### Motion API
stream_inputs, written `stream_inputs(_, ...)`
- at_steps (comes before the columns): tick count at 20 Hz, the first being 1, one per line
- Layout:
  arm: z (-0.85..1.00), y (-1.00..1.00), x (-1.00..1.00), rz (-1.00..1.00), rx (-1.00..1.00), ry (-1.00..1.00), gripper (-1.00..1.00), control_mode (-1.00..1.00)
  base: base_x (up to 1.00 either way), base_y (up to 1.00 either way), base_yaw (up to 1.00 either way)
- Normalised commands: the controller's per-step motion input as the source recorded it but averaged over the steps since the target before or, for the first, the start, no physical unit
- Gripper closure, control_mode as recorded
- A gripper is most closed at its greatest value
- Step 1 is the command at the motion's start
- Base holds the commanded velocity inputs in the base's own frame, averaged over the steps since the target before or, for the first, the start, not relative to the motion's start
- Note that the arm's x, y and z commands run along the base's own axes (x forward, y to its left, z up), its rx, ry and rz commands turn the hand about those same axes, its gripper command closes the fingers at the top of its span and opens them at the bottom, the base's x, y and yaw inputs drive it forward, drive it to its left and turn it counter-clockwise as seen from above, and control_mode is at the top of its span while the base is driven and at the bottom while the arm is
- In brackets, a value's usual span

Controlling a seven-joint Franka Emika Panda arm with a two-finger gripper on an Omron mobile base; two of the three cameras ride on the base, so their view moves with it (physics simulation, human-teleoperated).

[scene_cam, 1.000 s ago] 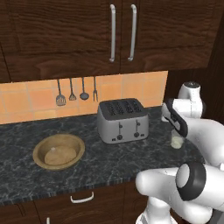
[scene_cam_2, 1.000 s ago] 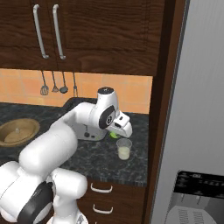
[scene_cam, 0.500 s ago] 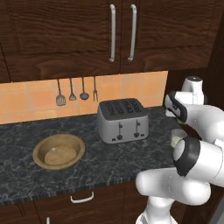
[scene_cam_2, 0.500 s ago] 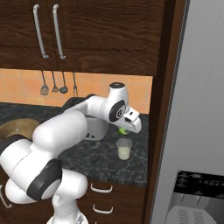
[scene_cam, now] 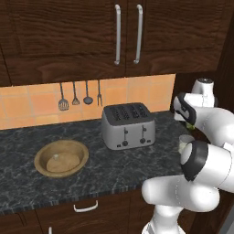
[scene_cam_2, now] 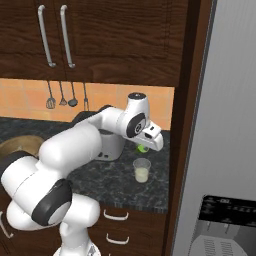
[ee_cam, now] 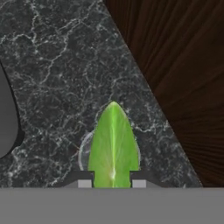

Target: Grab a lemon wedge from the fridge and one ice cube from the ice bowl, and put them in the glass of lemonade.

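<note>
Over the dark marble table in the left base view, the end effector [scene_cam: 191, 124] hangs just above the glass of lemonade [scene_cam: 185, 142], which stands right of the toaster [scene_cam: 127, 125]; the wooden ice bowl [scene_cam: 61, 158] sits well apart to the left, a pale ice cube [scene_cam: 55, 156] in it. Against the frame of half a second ago, the hand has hardly moved

From the right base view, the lemon wedge [scene_cam_2: 143, 148] shows as a green speck under the hand, above and slightly behind the glass rim, beside the grey fridge [scene_cam_2: 225, 150]

Through the hand view, the two fingertips [ee_cam: 85, 182] are clenched on the wedge, whose point reaches past the glass rim [ee_cam: 84, 146] below

The step in hand is judged to be carrying the wedge to the glass; the next move calls for centring over the mouth, lowering slightly and letting go, then fetching the ice cube
</note>
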Motion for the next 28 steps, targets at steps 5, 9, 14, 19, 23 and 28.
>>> stream_inputs(5,-0.02,0.0,-0.08,0.0,0.0,-0.03,1.0,-1.0,0.0,0.0,0.0)
stream_inputs(9,-0.13,0.17,0.07,-0.01,-0.01,0.0,1.0,-1.0,0.0,0.0,0.0)
stream_inputs(14,-0.03,0.16,0.02,-0.02,0.0,0.0,1.0,-1.0,0.0,0.0,0.0)
stream_inputs(19,0.0,0.0,0.0,0.0,0.0,0.0,-1.0,-1.0,0.0,0.0,0.0)
stream_inputs(23,0.0,0.0,0.0,0.0,0.0,0.0,-1.0,-1.0,0.0,0.0,0.0)
stream_inputs(28,0.0,0.0,0.0,0.0,0.0,0.0,-1.0,-1.0,0.0,0.0,0.0)
